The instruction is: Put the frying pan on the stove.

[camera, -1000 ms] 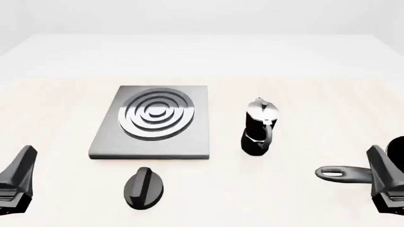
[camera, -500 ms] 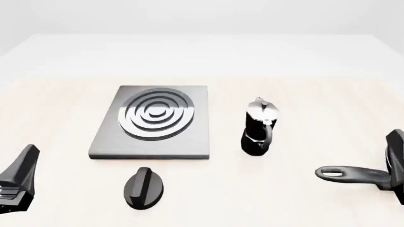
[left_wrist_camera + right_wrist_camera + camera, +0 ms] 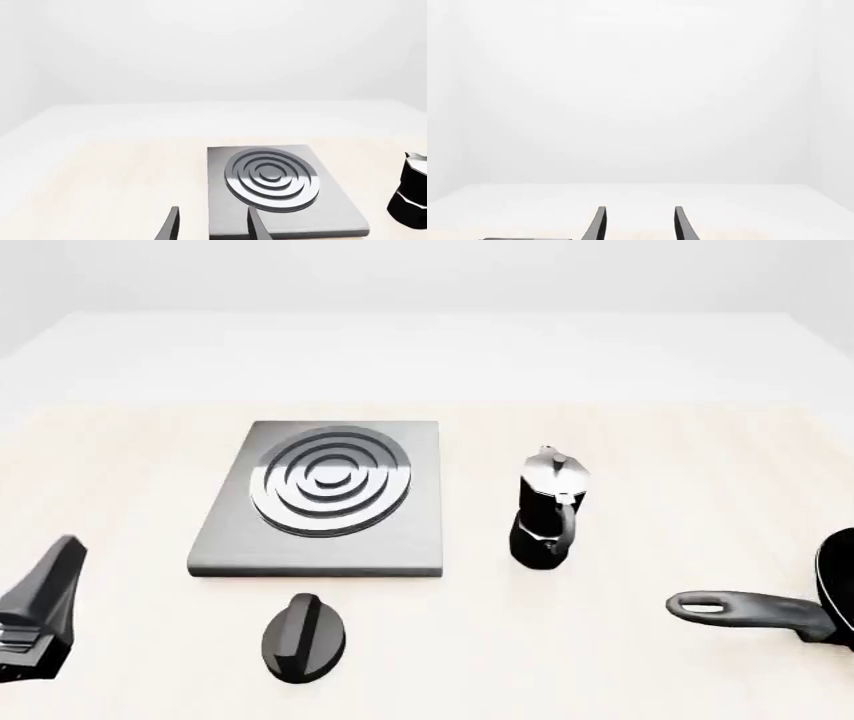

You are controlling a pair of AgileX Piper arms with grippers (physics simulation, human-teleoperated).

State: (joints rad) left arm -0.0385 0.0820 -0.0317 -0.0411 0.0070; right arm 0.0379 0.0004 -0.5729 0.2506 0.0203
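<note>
Pan (image 3: pixel 834 600) not yet moved: lies on tabletop (image 3: pixel 641 670) at far right, handle toward moka pot (image 3: pixel 547 510), well apart from stove (image 3: pixel 320 500). Left tool (image 3: pixel 210 225) spread wide, empty. Right tool (image 3: pixel 637 222) likewise agape, empty. Grasp, carry, placement all remain.

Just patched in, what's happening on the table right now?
Nothing is held. The frying pan lies at the table's right edge, handle pointing left, apart from the stove. A moka pot stands between them and a knob lies in front of the stove. The left gripper and right gripper are both open and empty.
</note>
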